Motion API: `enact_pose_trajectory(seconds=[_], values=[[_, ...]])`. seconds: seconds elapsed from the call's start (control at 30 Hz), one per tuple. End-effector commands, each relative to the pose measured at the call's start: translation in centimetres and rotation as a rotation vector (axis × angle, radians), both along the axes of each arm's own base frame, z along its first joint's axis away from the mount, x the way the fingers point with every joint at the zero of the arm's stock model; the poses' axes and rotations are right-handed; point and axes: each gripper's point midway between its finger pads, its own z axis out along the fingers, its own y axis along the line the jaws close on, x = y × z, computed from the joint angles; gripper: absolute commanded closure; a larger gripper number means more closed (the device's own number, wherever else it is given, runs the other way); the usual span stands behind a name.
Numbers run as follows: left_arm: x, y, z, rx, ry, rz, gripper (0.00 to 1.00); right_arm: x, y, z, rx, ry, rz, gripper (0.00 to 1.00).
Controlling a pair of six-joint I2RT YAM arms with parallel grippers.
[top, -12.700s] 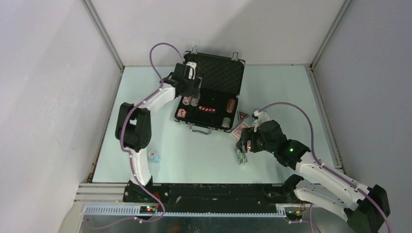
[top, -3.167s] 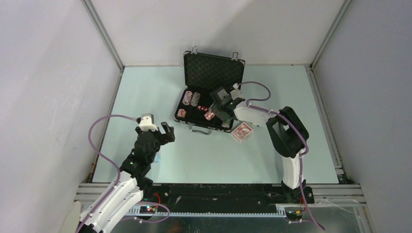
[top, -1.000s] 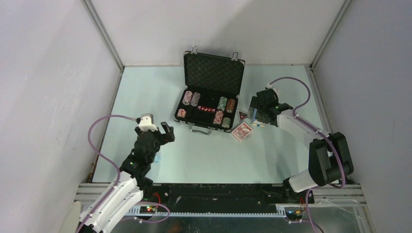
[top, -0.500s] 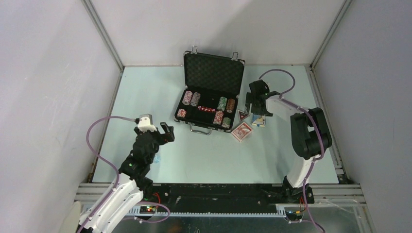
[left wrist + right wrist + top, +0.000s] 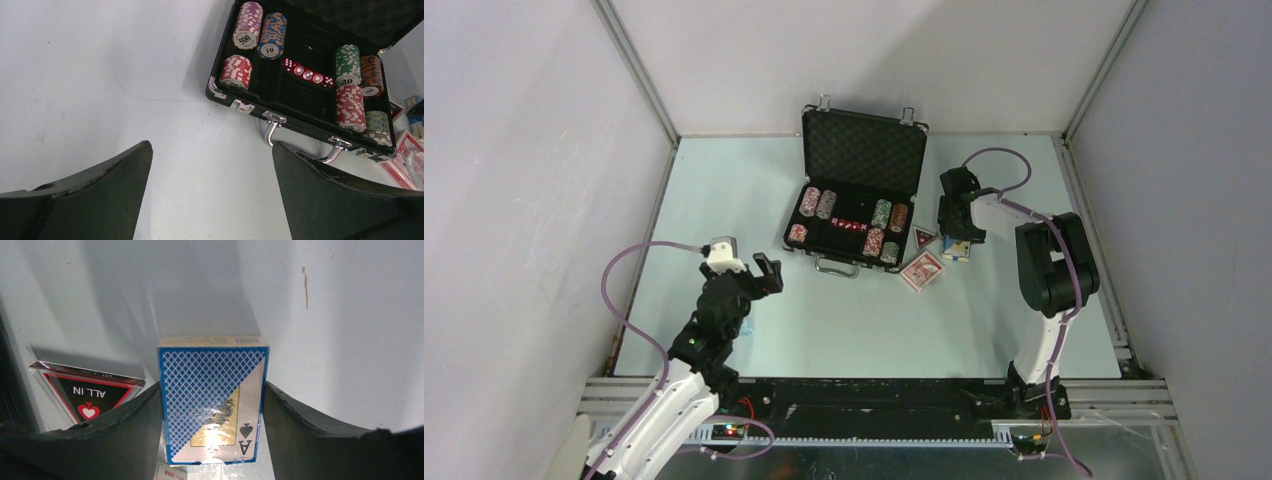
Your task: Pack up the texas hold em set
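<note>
Two-finger clamp, right end effector (image 5: 211, 386), on blue deck (image 5: 210, 410) beside "ALL IN" triangle (image 5: 92, 395); left end effector (image 5: 211, 145) wide; chips (image 5: 248, 25) marked 500, 10, 20.

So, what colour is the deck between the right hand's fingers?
The deck is blue, white-latticed; right wrist view shows it best.

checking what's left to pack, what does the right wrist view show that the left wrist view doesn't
Right wrist only: the blue card deck up close, the right fingers against both its long sides, and the triangular ALL IN piece beside it. Left wrist only: the open briefcase with chip stacks and red dice, its handle, and the left fingers spread wide. Both: the pale table; a blue scrap at the left wrist view's right edge may be that deck, too small to tell.
</note>
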Motion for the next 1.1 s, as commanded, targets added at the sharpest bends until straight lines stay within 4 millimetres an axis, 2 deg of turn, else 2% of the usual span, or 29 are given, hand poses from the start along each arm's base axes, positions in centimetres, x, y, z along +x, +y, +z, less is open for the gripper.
enact_pose_trajectory(seconds=[0.0,0.07,0.2,0.27,0.37,0.5,0.57,0.6,0.67,0.7,0.73,0.77,0.8,0.83,0.87,0.93,1.03,1.07], values=[[0.2,-0.1,0.6,0.0,-0.023,0.0,0.03,0.9,0.4,1.5,0.016,-0.029,0.0,0.41],[0.2,0.0,0.5,0.0,-0.022,0.0,0.03,0.9,0.4,2.5,0.024,-0.049,-0.007,0.42],[0.2,-0.1,0.6,0.0,-0.022,0.0,0.03,1.2,1.0,6.0,0.06,-0.135,-0.026,0.43],[0.2,-0.1,0.5,0.0,-0.021,0.0,0.03,1.3,2.1,9.1,0.113,-0.214,-0.042,0.43],[0.3,-0.1,0.5,0.001,-0.02,0.0,0.03,1.4,4.1,12.0,0.226,-0.298,-0.063,0.44],[0.3,0.0,0.5,0.002,-0.02,0.002,0.03,1.4,7.9,15.6,0.441,-0.387,-0.117,0.46],[0.3,0.0,0.5,0.002,-0.019,0.003,0.03,1.7,10.2,17.2,0.526,-0.435,-0.128,0.5],[0.3,0.0,0.5,0.002,-0.018,0.003,0.03,2.1,12.0,18.3,0.573,-0.479,-0.096,0.51],[0.3,0.0,0.5,0.003,-0.018,0.005,0.03,2.6,15.6,20.4,0.617,-0.558,0.102,0.54],[0.2,0.0,0.5,0.003,-0.017,0.006,0.03,2.3,17.3,20.5,0.619,-0.558,0.243,0.56],[0.2,0.1,0.5,0.001,-0.019,0.008,0.03,2.5,18.9,22.0,0.646,-0.614,0.336,0.61],[0.2,0.1,0.5,0.0,-0.019,0.008,0.03,2.0,20.4,21.7,0.625,-0.624,0.502,0.73],[0.2,0.1,0.6,-0.001,-0.022,0.007,0.03,2.2,21.2,22.7,0.636,-0.671,0.579,0.79],[0.2,0.1,0.6,-0.003,-0.024,0.006,0.03,2.2,21.7,22.1,0.603,-0.677,0.678,0.84],[0.2,0.1,0.6,-0.002,-0.025,0.005,0.03,2.6,21.8,22.5,0.576,-0.695,0.712,0.86],[0.1,0.1,0.6,-0.002,-0.025,0.004,0.03,3.3,21.7,22.0,0.452,-0.703,0.821,0.87],[0.2,0.0,0.6,-0.003,-0.026,0.002,0.03,4.3,21.6,20.1,0.191,-0.658,1.011,0.9],[0.2,0.0,0.7,-0.003,-0.027,0.0,0.03,4.5,21.5,19.6,0.142,-0.64,1.041,0.98]])
